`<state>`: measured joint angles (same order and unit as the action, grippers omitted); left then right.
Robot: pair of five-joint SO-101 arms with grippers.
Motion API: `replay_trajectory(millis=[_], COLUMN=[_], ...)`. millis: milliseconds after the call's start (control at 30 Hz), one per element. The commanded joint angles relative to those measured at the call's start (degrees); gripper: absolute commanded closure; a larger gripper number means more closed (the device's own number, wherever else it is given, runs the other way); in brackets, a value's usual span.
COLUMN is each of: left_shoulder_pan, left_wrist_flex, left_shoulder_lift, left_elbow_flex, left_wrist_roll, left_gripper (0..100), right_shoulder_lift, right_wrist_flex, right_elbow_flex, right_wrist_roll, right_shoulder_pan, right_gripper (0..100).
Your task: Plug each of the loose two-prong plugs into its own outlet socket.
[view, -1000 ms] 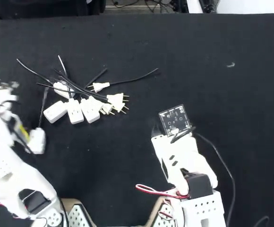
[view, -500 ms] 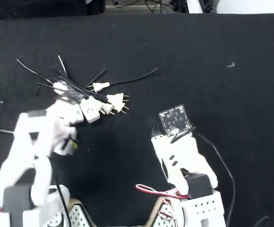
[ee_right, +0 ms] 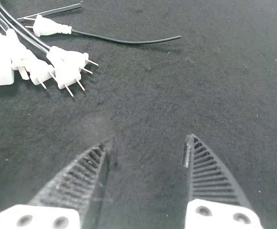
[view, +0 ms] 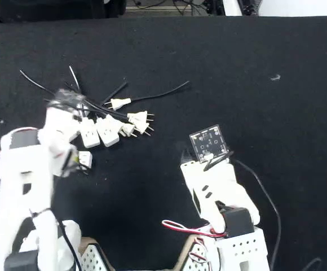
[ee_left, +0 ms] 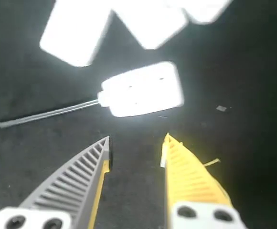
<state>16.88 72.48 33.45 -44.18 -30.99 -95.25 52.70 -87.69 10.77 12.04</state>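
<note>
A black bench (view: 276, 141) holds a small heap of white things. The high view takes in the whole heap. There are plugs (view: 138, 119) with metal prongs, sockets (view: 108, 134) packed side by side, and black wires (view: 158, 95) sticking out every way. One lone socket (view: 84, 159) lies a little apart from the heap, on the side nearer the arms. It is just beside the left arm (view: 25, 169). The right arm (view: 217, 189) sits well apart from the heap, over bare bench.

The left wrist view goes in close. The left tool (ee_left: 136, 140) is open, with a clear gap between its gray finger and its yellow finger (ee_left: 188, 176). It has hold of nothing. The lone socket lies flat just past the tips and does not touch them. This view shows the small holes in its face and a thin wire (ee_left: 43, 114) coming out of one end. From the high view these are too small to make out. Three more sockets lie beyond it, very bright and blurry.

In the right wrist view, the right tool (ee_right: 148, 143) is partly open and has hold of nothing. There is bare bench between its fingers. Farther off, the plugs lie loose on their sides. Up close you can count two bare prongs on each. A single plug (ee_right: 50, 27) lies a bit apart from the others, and its long wire (ee_right: 129, 40) curves away across the bench.
</note>
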Motion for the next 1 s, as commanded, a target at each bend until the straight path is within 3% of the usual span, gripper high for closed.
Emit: replay_trajectory(millis=[0, 100, 267, 433, 700, 967], left_shoulder_pan=[9.9, 13.9, 12.3, 5.4, -8.1, -18.9], left_wrist_flex=[-9.9, -17.8, -22.3, -20.8, -10.2, -9.9], left_shoulder_lift=[-8.4, -15.2, -23.0, -23.6, -15.3, -6.5], left_elbow_flex=[4.1, 5.3, 5.4, 3.5, 3.0, -5.0], left_wrist_roll=[-0.4, -0.4, -0.4, 3.6, 9.2, 12.0], left_gripper=[82, 82, 82, 82, 82, 82], right_shoulder_lift=[-0.7, -0.7, -0.7, -0.7, -0.7, -0.7], right_wrist_flex=[0.1, 0.2, 0.2, 0.2, 0.2, 0.2], right_elbow_flex=[0.1, 0.1, 0.1, 0.1, 0.1, 0.1], right_wrist_roll=[0.0, 0.0, 0.0, 0.0, 0.0, 0.0], right_shoulder_pan=[0.7, 0.7, 0.7, 0.7, 0.7, 0.6], right_gripper=[77.0, 77.0, 77.0, 77.0, 77.0, 77.0])
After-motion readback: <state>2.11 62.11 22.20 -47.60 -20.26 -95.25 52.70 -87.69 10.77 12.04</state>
